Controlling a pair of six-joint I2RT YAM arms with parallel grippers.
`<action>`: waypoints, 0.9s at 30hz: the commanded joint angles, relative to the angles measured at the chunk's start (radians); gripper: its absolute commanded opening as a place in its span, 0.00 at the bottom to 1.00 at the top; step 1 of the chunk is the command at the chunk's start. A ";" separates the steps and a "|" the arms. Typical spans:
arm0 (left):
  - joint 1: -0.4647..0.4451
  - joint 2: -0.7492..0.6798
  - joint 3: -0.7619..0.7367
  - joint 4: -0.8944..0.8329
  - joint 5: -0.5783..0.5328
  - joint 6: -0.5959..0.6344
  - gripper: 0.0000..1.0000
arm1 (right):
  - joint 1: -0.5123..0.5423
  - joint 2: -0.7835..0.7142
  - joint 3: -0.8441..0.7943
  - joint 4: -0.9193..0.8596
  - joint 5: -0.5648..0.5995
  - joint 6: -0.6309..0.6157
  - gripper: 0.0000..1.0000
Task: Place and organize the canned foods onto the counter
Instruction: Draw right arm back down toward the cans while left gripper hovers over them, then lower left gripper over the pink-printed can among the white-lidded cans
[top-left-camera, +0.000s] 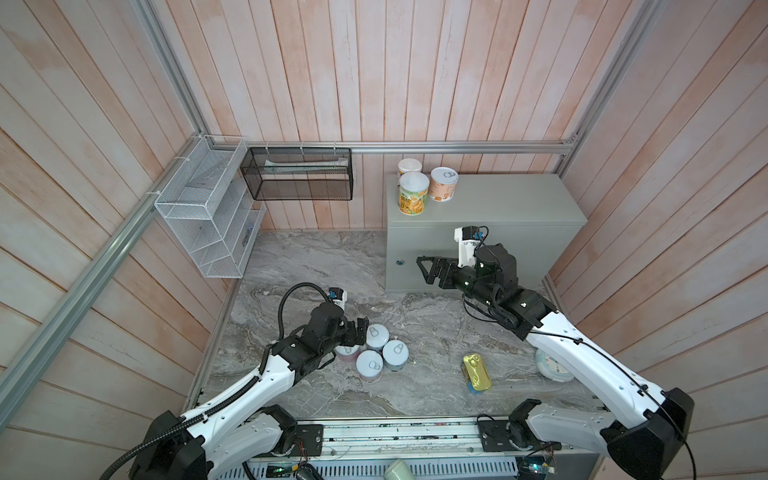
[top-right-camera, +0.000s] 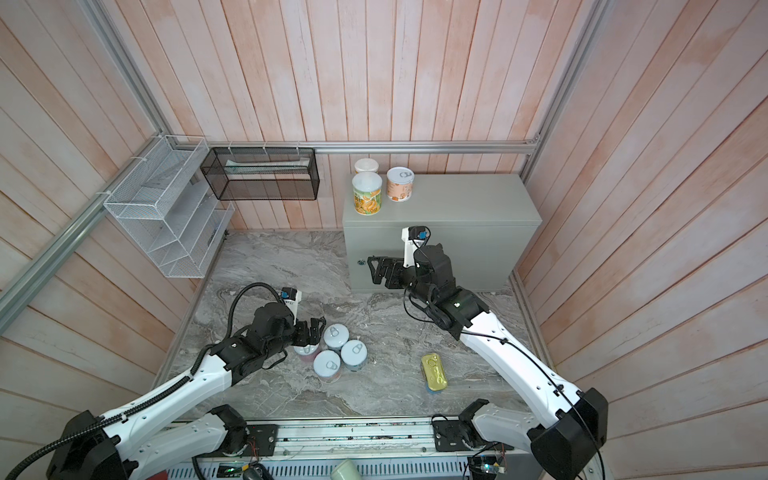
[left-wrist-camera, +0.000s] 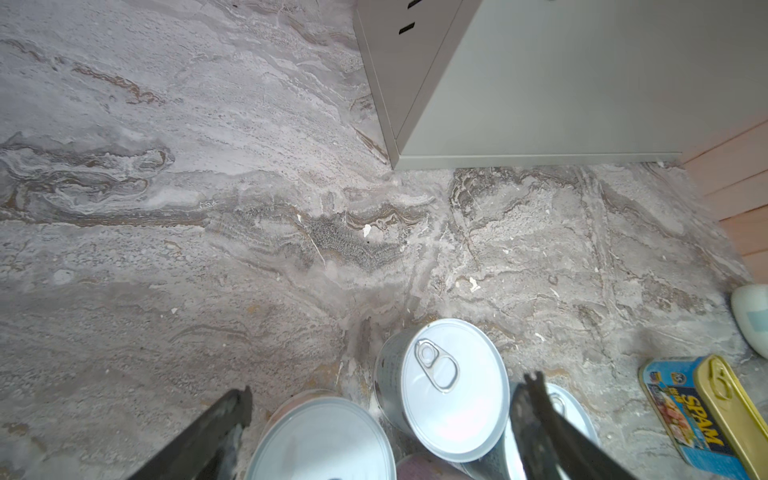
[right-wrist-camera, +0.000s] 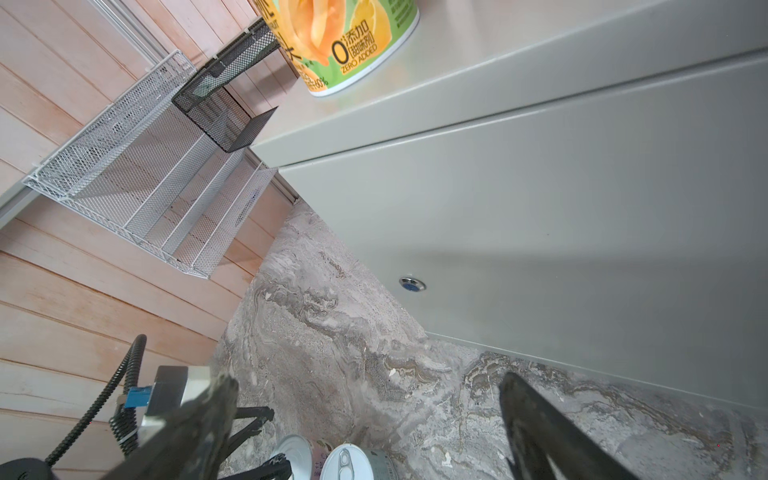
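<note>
- The counter (top-left-camera: 519, 199) stands in the back right corner of the marble surface (top-left-camera: 299, 266). Its long side runs along the back wall, and its lock (top-left-camera: 400, 262) faces front.
- Three cans stand upright at the back left corner of the counter's top. A yellow-green can sits in front of a whitish one along the left edge, and a peach-labelled pull-tab can (top-left-camera: 444, 184) is just beside them on the right.
- Four pull-tab cans (top-left-camera: 395, 354) stand lids up in a tight cluster on the left half of the marble surface, towards its front edge. One is mostly hidden under the left gripper (top-left-camera: 358, 332).
- The gold oblong tin (top-left-camera: 477, 371) sits lid up, right of the middle near the front edge and well apart from the cluster. Its long axis runs front to back, slightly slanted, with the tab end pointing towards the counter.
- The left gripper hangs over the cluster's left side with its jaws spread wide. Can lids show between them in the wrist view, and nothing is gripped.
- The right gripper (top-left-camera: 424, 270) lies level before the counter's front, pointing left near the lock, with its jaws spread wide and empty.
</note>
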 joint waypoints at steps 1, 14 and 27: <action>-0.002 -0.007 -0.021 0.000 -0.011 -0.004 1.00 | -0.004 0.010 0.034 0.021 -0.023 0.016 0.98; -0.003 0.009 -0.005 -0.130 -0.018 -0.068 1.00 | 0.000 -0.012 -0.065 0.093 -0.069 -0.012 0.98; 0.009 0.182 0.028 -0.181 -0.037 -0.072 1.00 | 0.020 0.001 0.026 0.081 -0.098 0.019 0.98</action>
